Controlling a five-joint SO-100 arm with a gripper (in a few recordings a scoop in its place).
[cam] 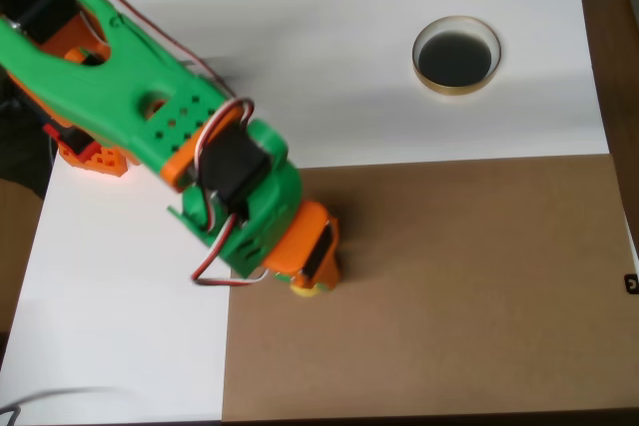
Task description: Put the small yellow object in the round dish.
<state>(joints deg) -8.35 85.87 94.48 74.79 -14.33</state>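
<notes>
The small yellow object (306,288) peeks from under the jaws, whose grip I cannot tell, with the round dish (457,56) well apart up-right on the counter (449,286).

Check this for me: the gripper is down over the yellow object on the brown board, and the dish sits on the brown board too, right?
Not quite. The overhead view shows the dish on the white surface, not the brown board. The rest holds: the gripper is down over the yellow object on the brown board.

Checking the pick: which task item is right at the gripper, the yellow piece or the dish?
The small yellow object, peeking out under the gripper on the brown surface; the round dish sits far off on the white surface.
</notes>
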